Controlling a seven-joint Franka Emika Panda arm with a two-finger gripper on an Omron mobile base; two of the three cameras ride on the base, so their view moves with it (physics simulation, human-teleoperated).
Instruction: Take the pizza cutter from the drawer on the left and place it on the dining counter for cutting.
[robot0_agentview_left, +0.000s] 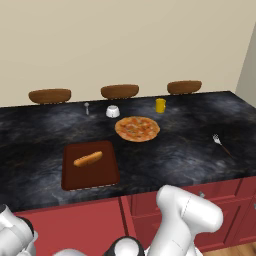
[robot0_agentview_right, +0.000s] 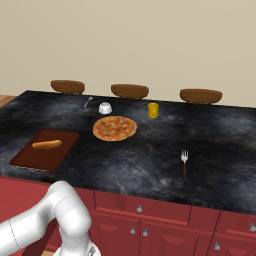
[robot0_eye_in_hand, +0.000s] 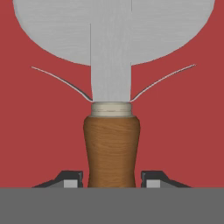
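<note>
**Status: cutter at the gripper, not yet on the counter**

In the hand view the pizza cutter (robot0_eye_in_hand: 112, 148) lies on the red drawer floor (robot0_eye_in_hand: 188, 131), its wooden handle between the two fingertips of the gripper (robot0_eye_in_hand: 112, 179). The jaws stand close at either side; firm contact cannot be confirmed. Remaining, by judgement: lift, carry, set down on the dining counter (robot0_agentview_left: 190, 145). The counter carries a pizza (robot0_agentview_left: 137, 128) and a cutting board (robot0_agentview_left: 90, 166) bearing a bread roll (robot0_agentview_left: 88, 159).

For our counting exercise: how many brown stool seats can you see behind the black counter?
3, all along the far edge of the dining counter: left stool seat, middle stool seat, right stool seat. More could sit beyond the picture's edges.
</note>
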